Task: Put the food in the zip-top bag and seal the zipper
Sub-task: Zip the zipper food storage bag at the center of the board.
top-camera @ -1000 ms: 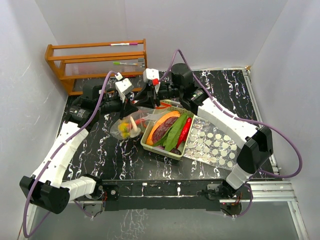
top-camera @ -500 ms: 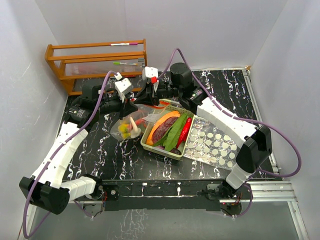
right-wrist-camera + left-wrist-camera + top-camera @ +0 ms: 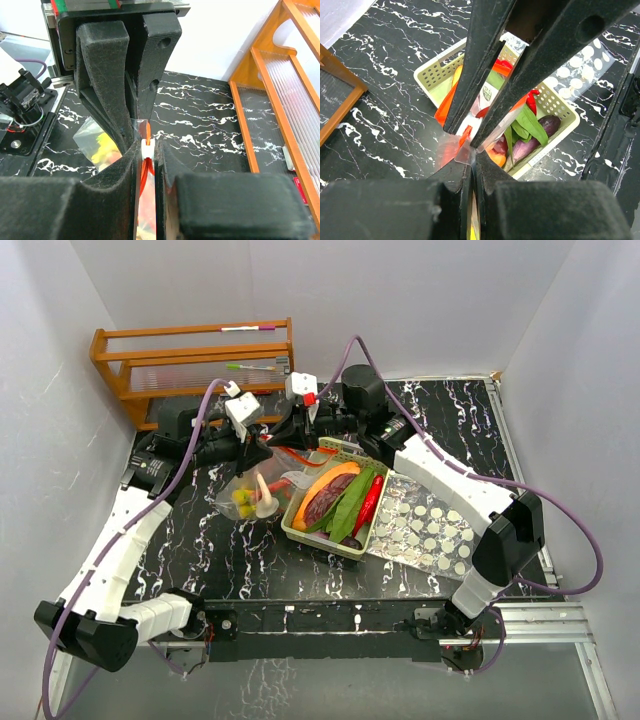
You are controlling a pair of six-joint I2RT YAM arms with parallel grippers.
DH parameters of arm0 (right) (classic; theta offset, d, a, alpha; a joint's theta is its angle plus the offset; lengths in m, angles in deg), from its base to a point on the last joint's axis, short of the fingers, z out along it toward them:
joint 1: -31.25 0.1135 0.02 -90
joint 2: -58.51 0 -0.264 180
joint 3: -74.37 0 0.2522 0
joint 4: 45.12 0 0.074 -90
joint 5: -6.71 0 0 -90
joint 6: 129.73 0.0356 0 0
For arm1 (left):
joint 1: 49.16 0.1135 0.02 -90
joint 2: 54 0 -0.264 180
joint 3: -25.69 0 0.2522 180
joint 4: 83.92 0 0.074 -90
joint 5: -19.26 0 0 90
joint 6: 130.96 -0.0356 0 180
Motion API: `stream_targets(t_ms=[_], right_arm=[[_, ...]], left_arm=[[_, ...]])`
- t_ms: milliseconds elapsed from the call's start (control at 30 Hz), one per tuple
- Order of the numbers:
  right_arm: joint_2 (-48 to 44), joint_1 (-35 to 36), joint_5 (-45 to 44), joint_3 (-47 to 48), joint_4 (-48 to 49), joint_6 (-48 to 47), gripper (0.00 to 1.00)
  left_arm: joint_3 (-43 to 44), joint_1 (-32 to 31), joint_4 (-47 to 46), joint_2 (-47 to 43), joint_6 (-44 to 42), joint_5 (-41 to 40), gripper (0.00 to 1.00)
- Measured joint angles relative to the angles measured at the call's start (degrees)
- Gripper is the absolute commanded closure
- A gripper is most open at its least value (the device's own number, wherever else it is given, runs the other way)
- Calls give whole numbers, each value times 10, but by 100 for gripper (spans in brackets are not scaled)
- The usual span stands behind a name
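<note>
change: right end effector (image 3: 146, 151) just closed onto orange zipper strip (image 3: 144, 172) of clear zip-top bag (image 3: 245, 502)
left end effector (image 3: 472, 161): clamped on bag edge
toy food (image 3: 345, 502): few pieces in bag, most in pale green slatted basket (image 3: 434, 76)
implication: sealing looks premature

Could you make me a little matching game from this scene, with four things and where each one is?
Things:
1. chilli
2. bag
3. rack
4. dotted sheet

Places:
a. at the far left
b. pinched by left gripper and right gripper
c. lying in the basket
d. flat, right of the basket

Pairs: 1-c, 2-b, 3-a, 4-d
</note>
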State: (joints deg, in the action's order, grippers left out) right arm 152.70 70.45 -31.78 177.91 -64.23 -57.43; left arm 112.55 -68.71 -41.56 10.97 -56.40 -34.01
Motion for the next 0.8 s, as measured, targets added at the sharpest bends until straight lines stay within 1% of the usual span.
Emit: stream_targets(t_ms=[167, 200, 267, 300, 400, 433, 467, 500, 533, 600, 633, 667, 700, 733, 800], right_arm=[[0, -5, 16, 0, -2, 0, 92], [0, -6, 21, 0, -5, 0, 92], [0, -7, 30, 0, -8, 0, 92], [0, -7, 36, 0, -9, 1, 92], [0, -10, 50, 0, -14, 3, 92], [0, -11, 55, 0, -18, 4, 92], [0, -11, 58, 0, -20, 5, 92], [0, -11, 62, 0, -23, 7, 92], [0, -11, 66, 0, -26, 8, 92], [0, -12, 72, 1, -34, 11, 92], [0, -13, 73, 1, -36, 13, 92], [0, -13, 74, 1, -37, 13, 92], [0, -13, 74, 1, -37, 14, 92], [0, -13, 74, 1, -37, 14, 92], [0, -14, 72, 1, -35, 15, 92]], left_arm=[[-25, 0, -28, -12, -2, -3, 99], [-34, 0, -35, -16, -4, -3, 96], [-46, 0, -47, -20, -7, -5, 94], [-49, 0, -51, -20, -8, -7, 92], [-59, 0, -68, -20, -14, -14, 80], [-64, 0, -78, -20, -15, -16, 73], [-69, 0, -89, -20, -16, -17, 63], [-75, 0, -100, -20, -16, -17, 59], [-82, 0, -109, -20, -16, -17, 58], [-92, 0, -127, -20, -15, -17, 59], [-95, 0, -134, -20, -14, -17, 62], [-96, 0, -139, -19, -13, -16, 66], [-96, 0, -146, -18, -12, -15, 73], [-96, 0, -153, -17, -10, -12, 82], [-96, 0, -162, -15, -8, 0, 97]])
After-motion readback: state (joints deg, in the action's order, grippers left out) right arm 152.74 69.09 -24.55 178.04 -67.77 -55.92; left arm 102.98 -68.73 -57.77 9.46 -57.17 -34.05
